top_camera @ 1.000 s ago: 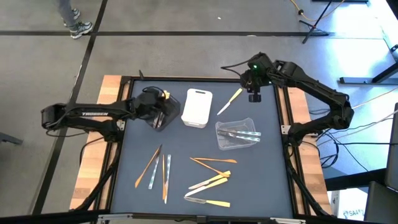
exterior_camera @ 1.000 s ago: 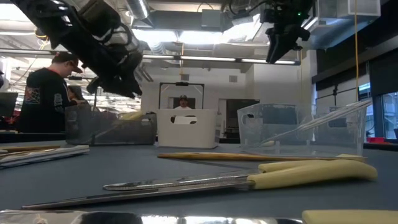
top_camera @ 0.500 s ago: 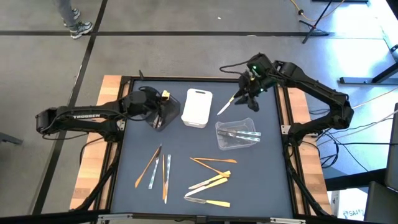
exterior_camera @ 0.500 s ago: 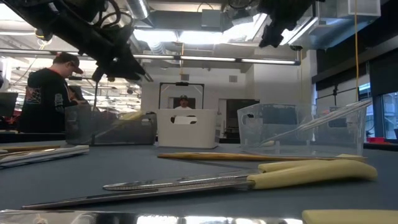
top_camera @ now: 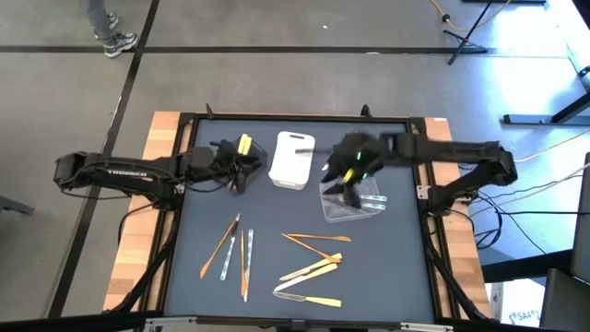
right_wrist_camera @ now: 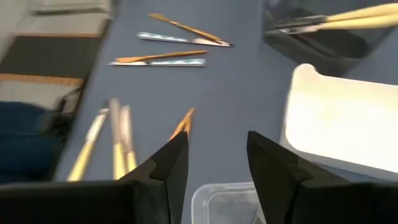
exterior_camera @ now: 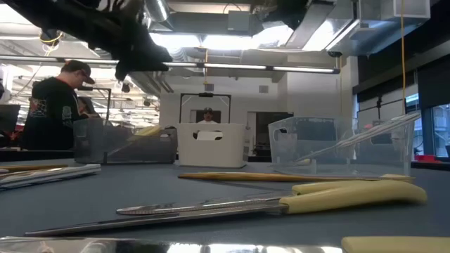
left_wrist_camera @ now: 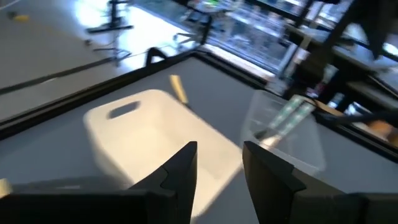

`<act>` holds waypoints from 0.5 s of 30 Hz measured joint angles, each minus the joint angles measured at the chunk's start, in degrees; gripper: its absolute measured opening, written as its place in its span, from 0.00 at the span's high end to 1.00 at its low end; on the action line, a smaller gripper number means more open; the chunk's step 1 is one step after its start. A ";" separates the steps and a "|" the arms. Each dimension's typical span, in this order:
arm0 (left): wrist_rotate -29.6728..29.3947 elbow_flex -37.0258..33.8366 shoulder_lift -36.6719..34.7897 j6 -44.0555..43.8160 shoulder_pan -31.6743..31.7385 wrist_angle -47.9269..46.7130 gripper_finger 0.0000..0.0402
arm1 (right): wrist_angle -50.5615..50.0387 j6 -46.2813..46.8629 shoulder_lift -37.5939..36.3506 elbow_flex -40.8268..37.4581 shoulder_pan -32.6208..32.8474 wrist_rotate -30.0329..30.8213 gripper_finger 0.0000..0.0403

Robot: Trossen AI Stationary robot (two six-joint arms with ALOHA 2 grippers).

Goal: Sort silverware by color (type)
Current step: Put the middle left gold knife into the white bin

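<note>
Silverware lies loose on the dark table in two groups, one near left (top_camera: pixel 230 251) and one near middle (top_camera: pixel 313 267). A pale yellow piece (left_wrist_camera: pixel 178 88) lies to the right of the white tray (top_camera: pixel 293 160). More yellow pieces (right_wrist_camera: pixel 348 15) lie in the black tray (top_camera: pixel 238 180), and grey ones (top_camera: pixel 355 198) in the clear tray (top_camera: pixel 367 214). My left gripper (left_wrist_camera: pixel 217 152) hangs open above the black tray, pointing at the white tray. My right gripper (right_wrist_camera: pixel 214 140) hangs open above the clear tray's far left corner, holding nothing.
The three trays stand in a row across the table's far half. People stand in the room beyond the table (exterior_camera: pixel 53 105). Bare table lies between the trays and the loose silverware (top_camera: pixel 277 217).
My right gripper has swung from the far right corner toward the table's middle, now above the clear tray, rolling and tipping as it went. My left gripper has risen over the black tray and tipped up nearer to level. Neither gripper's gap has changed.
</note>
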 joint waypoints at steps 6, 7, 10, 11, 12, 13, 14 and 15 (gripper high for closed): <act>-0.04 0.00 0.00 0.84 -6.15 1.83 0.69 | 1.96 12.54 5.47 -0.02 12.57 18.81 0.62; -0.05 0.00 0.00 0.83 -7.11 1.94 0.69 | 1.98 14.26 6.57 -0.02 14.28 20.73 0.62; -0.07 0.00 0.00 0.86 -9.76 2.10 0.69 | 2.80 17.95 10.10 -0.02 18.58 24.72 0.62; -0.11 0.00 0.00 0.85 -10.58 2.10 0.69 | 3.32 18.75 11.38 -0.02 19.92 25.75 0.62; -0.20 0.00 0.00 0.83 -11.41 2.10 0.69 | 3.93 19.51 12.76 -0.02 21.01 26.71 0.62; -0.20 0.00 0.00 0.84 -12.27 2.10 0.69 | 4.81 20.05 13.99 -0.02 22.02 27.69 0.62; -0.22 0.00 0.00 0.84 -13.08 2.06 0.69 | 5.43 20.75 15.28 -0.02 22.98 28.57 0.62; -0.22 0.00 0.00 0.83 -13.86 2.06 0.69 | 6.15 21.30 16.69 -0.02 23.81 29.32 0.62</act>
